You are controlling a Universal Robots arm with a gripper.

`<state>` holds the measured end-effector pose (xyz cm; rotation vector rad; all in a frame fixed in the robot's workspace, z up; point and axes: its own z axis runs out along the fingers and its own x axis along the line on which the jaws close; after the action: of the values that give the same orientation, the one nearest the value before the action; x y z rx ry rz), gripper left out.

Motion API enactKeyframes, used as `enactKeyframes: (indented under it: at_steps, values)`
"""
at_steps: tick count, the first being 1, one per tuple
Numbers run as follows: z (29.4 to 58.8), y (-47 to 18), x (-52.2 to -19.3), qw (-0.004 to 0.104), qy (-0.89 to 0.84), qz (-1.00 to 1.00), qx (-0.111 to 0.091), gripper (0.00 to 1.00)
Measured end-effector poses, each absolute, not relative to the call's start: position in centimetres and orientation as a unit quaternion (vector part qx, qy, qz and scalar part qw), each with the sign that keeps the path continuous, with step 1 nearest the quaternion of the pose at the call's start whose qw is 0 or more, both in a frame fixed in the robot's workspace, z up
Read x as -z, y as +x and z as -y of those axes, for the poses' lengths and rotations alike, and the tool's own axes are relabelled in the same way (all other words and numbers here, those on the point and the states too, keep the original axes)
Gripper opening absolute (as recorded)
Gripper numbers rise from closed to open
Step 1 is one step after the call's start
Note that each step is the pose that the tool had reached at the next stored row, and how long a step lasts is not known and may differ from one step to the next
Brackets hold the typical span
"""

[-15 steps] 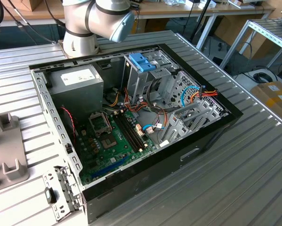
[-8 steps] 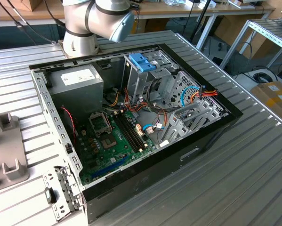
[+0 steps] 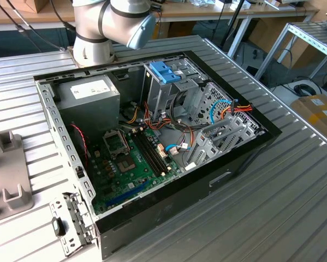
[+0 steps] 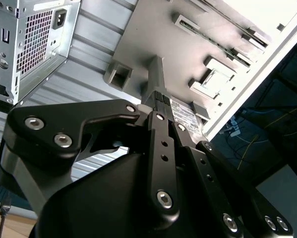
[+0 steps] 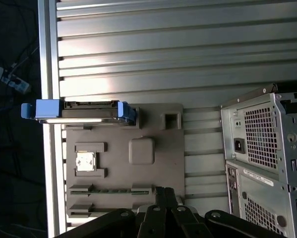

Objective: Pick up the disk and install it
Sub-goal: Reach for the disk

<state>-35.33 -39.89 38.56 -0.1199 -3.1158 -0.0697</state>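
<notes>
The tool (image 5: 165,192) is largely cut off in the first wrist view, its fingers drawn together on nothing. The disk (image 5: 79,111) is seen edge-on, its label face partly showing in the second wrist view. It is stood upright in the grey fixture (image 5: 153,173) at the tabletop's (image 5: 163,49) edge, apart from the tool. The power supply's (image 3: 89,95) white sticker cannot be read.

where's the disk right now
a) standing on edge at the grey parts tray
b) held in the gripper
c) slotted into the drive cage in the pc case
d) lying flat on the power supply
a: in the first wrist view the disk stands on its edge at one end of the grey parts tray, well apart from the gripper.
</notes>
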Motion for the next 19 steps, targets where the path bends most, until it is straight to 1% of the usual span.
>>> enactKeyframes:
  at_steps: [19]
  values:
    - [39.9, -36.7, -38.5, 0.011, -0.038, 0.999, 0.022, 0.10]
